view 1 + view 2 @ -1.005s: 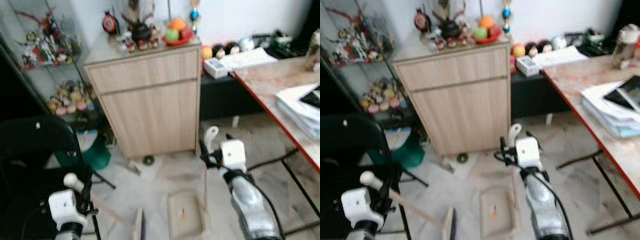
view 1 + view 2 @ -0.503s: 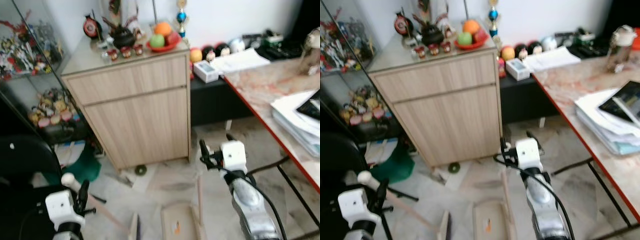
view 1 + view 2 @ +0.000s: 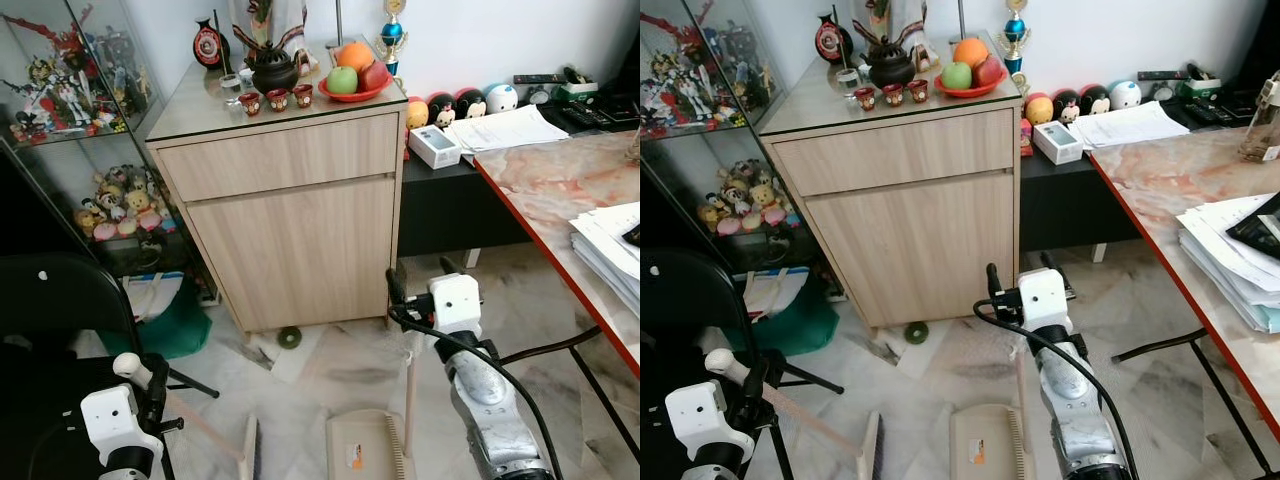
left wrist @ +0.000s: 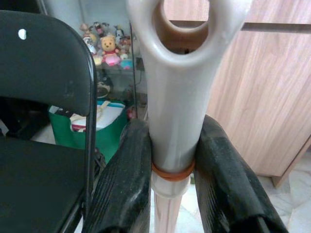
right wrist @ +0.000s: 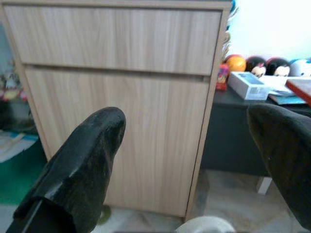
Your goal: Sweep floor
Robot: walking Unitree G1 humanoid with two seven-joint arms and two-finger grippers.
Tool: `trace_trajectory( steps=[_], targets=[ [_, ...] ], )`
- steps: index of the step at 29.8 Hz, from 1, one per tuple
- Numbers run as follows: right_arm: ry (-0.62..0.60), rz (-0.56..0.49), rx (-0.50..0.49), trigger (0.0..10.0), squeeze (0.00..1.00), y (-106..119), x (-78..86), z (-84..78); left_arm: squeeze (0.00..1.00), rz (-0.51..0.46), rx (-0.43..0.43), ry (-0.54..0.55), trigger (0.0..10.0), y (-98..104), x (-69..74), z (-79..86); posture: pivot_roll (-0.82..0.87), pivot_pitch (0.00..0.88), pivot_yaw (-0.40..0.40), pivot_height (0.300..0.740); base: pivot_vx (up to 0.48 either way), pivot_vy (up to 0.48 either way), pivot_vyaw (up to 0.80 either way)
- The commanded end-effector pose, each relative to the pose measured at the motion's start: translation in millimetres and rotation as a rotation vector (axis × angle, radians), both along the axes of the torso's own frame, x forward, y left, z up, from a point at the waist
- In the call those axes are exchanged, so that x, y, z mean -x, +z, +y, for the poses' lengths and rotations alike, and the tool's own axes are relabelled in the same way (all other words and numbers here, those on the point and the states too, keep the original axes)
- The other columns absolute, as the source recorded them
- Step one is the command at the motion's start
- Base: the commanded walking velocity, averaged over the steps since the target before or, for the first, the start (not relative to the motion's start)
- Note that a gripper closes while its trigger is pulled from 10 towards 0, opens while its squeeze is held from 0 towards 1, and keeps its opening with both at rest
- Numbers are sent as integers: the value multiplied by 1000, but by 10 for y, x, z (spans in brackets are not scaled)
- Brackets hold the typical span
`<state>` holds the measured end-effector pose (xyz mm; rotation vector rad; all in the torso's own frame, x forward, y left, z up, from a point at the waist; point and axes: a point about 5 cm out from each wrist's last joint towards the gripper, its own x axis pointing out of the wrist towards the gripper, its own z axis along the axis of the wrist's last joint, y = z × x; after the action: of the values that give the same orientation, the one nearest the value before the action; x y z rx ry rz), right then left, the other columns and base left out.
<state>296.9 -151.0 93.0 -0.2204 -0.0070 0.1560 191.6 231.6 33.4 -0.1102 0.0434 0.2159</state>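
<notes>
My left gripper is shut on the white top of the broom handle, low at the left by the chair. The wooden stick slants down to the broom head on the floor. A beige dustpan lies on the floor beside it, its thin handle standing upright. My right gripper hovers just above that handle, open, facing the cabinet. Its fingers are spread wide, and the handle's white tip peeks in below them.
A wooden cabinet stands straight ahead with a small round green thing on the floor at its foot. A black folding chair and glass display case crowd the left. A red-edged table and its legs bound the right.
The whole picture has shifted and sharpened as the camera moved. The dustpan handle's white top, beside the right gripper a second ago, now sits under it. The left gripper keeps its hold.
</notes>
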Motion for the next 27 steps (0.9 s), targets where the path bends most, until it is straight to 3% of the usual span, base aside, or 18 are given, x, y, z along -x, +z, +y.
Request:
trace_trajectory(
  steps=[1, 2, 3, 10, 15, 21, 24, 27],
  targets=[
    [-16, 8, -24, 10000, 1000, 55, -47, 50, 0, -39, -32, 0, 10000, 89, -29, 60, -245, 22, 146, 740, 0, 0, 0],
    [-27, 11, -36, 10000, 820, 64, -59, 51, 0, -38, -32, -1, 10000, 88, -32, 61, -245, 22, 146, 740, 0, 0, 0],
    [-44, 6, -67, 10000, 0, 85, -79, 60, 0, -37, -33, -4, 10000, 85, -40, 52, -246, 21, 147, 740, 0, 0, 0],
    [-90, 3, -88, 10000, 0, 140, -149, 150, 0, -51, -46, 15, 10000, 126, -6, 93, -209, 16, 126, 740, 0, 0, 0],
    [-218, 28, -152, 10000, 0, 191, -214, 128, 0, -37, -48, 26, 10000, 95, 61, 113, -208, 21, 127, 740, 0, 0, 0],
    [-241, 52, -188, 10000, 0, 228, -227, 209, 0, -40, -48, 21, 10000, 104, 46, 94, -204, 16, 125, 740, 0, 0, 0],
    [-222, 118, -198, 10000, 0, 172, -178, 289, 0, -41, -50, 22, 10000, 113, 50, 107, -207, 19, 125, 740, 0, 0, 0],
    [-186, 163, -156, 10000, 0, 134, -118, 308, 0, -39, -51, 20, 10000, 106, 60, 109, -212, 23, 126, 740, 0, 0, 0]
  ],
)
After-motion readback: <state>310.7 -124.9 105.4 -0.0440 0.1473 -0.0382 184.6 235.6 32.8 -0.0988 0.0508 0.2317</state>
